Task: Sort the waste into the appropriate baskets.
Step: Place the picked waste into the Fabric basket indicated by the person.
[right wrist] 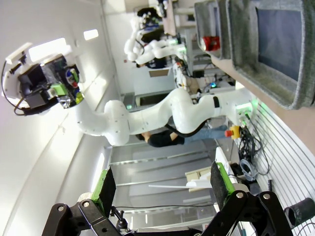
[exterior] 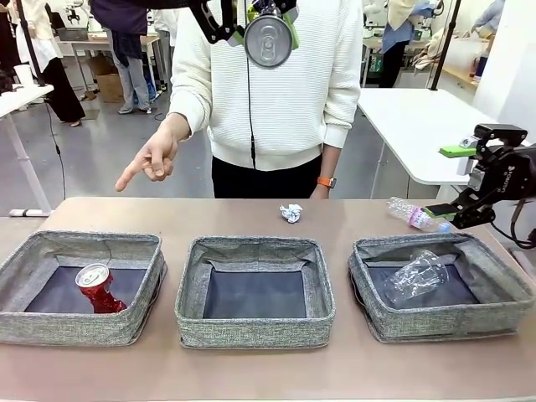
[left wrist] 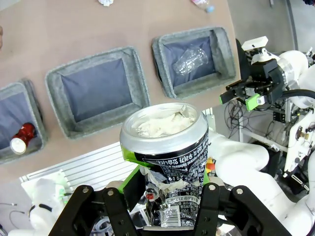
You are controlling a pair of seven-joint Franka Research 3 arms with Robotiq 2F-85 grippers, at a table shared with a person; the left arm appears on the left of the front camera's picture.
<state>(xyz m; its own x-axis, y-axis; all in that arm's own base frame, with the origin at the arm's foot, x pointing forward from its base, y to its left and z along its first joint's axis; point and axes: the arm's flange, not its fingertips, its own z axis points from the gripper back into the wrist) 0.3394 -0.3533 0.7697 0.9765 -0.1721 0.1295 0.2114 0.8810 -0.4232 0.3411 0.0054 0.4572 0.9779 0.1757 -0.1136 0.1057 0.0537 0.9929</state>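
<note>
High above the table's middle, my left gripper (exterior: pixel 266 25) is shut on the silver-dark can (exterior: pixel 269 38); the left wrist view shows the can (left wrist: pixel 165 142) upright between the pads. My right gripper (exterior: pixel 469 180) hangs open off to the right, nothing between its fingers (right wrist: pixel 106 184). A crushed red can (exterior: pixel 99 287) lies in the left basket (exterior: pixel 84 243). The clear plastic cup (exterior: pixel 414 276) lies in the right basket. Nothing lies in the middle basket (exterior: pixel 255 244). On the table behind the baskets lie the paper ball (exterior: pixel 291 213) and the clear bottle (exterior: pixel 414 213).
A person in a white sweater stands at the far side; one hand (exterior: pixel 151 159) points down toward the left basket. A white table (exterior: pixel 419 126) stands at the back right. Bare tabletop runs behind and in front of the baskets.
</note>
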